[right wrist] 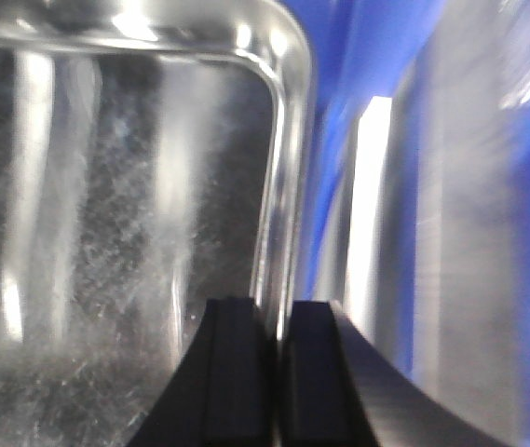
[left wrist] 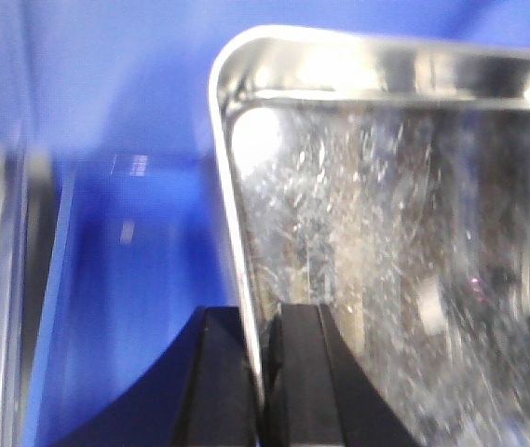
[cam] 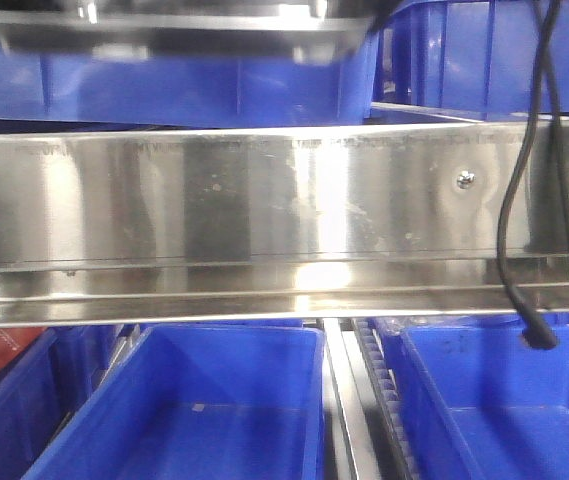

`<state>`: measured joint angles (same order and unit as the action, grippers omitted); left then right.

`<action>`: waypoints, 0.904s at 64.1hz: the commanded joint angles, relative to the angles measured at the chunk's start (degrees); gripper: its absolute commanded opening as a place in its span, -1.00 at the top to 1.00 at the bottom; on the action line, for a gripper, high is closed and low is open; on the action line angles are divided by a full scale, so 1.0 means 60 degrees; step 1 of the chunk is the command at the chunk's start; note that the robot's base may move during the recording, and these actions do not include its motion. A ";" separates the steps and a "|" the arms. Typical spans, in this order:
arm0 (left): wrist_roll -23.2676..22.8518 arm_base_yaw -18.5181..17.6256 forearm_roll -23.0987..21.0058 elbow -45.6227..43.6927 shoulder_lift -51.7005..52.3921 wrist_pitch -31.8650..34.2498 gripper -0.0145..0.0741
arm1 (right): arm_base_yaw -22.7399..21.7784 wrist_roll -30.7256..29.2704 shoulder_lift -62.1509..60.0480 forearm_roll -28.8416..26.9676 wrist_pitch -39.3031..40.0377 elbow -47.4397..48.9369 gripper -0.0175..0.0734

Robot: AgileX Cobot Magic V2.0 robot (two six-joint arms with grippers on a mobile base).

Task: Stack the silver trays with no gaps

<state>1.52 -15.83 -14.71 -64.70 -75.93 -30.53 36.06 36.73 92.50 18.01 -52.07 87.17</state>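
Gripping the silver tray (cam: 174,40) at both ends: left claw (left wrist: 263,372) is clenched on the thin left rim, one finger outside and one inside the pan; right claw (right wrist: 277,372) is clenched the same way on the right rim

Position: the tray sits at the top edge of the front view, above the steel rail (cam: 264,200) and over a blue bin (cam: 204,95). I cannot tell whether it rests on the bin or hangs clear. No second tray is in view

Step judged: carrying the pan to nest it. I want both claws level and moving together so the pan does not twist, corners squared before lowering, and no release until the rims sit flush

Look: shallow, mirror-bright, with rounded corners, an out-turned rim and a finely scratched floor. The slick, narrow rim may slip
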 commanded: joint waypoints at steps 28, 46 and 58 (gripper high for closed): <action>-0.0558 -0.0343 0.0056 -0.0043 0.2942 -0.0834 0.71 | 0.1703 0.0648 -0.1864 0.1216 -0.0463 0.0018 0.74; -0.0574 -0.0343 -0.0024 -0.0043 0.3817 -0.1309 0.71 | 0.2860 0.1467 -0.2437 0.2663 -0.1241 0.0018 0.74; -0.0600 -0.0343 -0.0024 -0.0043 0.4416 -0.1431 0.71 | 0.3233 0.1467 -0.2607 0.2797 -0.1425 0.0018 0.74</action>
<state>-2.33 -17.00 -12.13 -64.61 -51.55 -40.04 54.67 46.09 77.31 32.63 -61.39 87.17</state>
